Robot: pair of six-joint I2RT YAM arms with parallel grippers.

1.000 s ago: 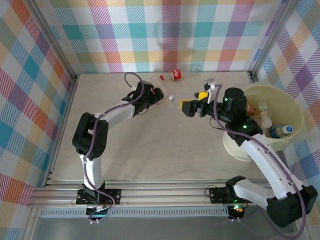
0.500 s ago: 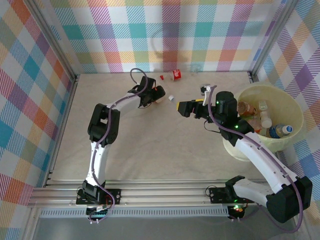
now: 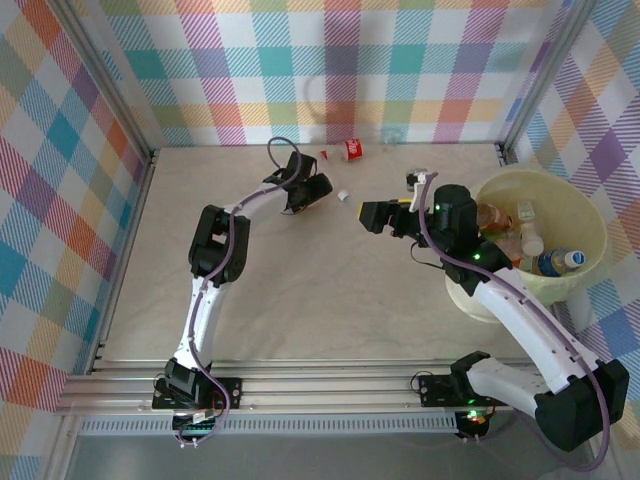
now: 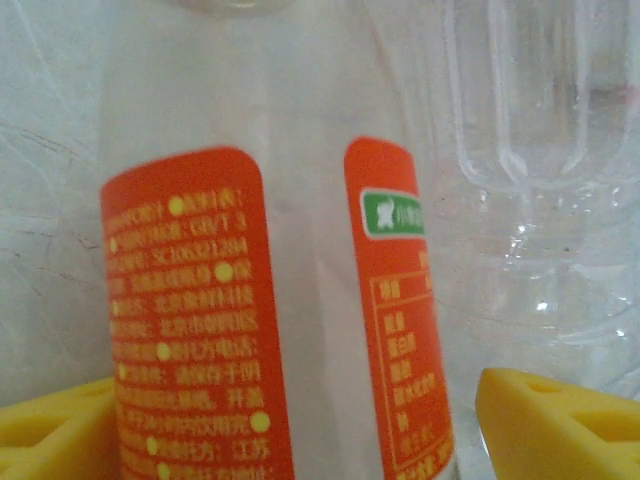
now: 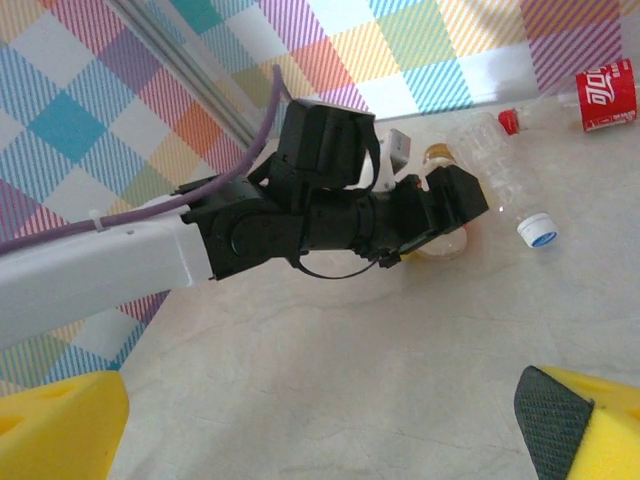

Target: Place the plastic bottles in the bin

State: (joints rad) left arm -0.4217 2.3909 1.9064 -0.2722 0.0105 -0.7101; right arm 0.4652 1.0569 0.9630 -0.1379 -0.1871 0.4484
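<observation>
Beige table point(image 3: 300, 290), checked walls point(image 3: 400, 60): several plastic bottles point(image 3: 527, 240) lie in the bin point(image 3: 585, 210) already. Left claw point(image 3: 316, 188) straddles an orange-labelled bottle point(image 4: 200, 300); gripped or not, I cannot tell. Right claw point(image 3: 372, 215) gapes empty. Red-labelled bottle point(image 3: 353, 149) waits by the far wall.

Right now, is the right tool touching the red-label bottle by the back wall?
Apart. The top view shows bare table between the right tool and the red-label bottle.

Clear bottle point(image 4: 300, 250) with orange label point(image 4: 190, 330), small yellow Chinese print too blurred to read, green badge point(image 4: 392, 213) with white characters, red-labelled bottle point(image 5: 606, 95) at the tabletop's point(image 5: 400, 380) far edge, white Chinese characters
</observation>
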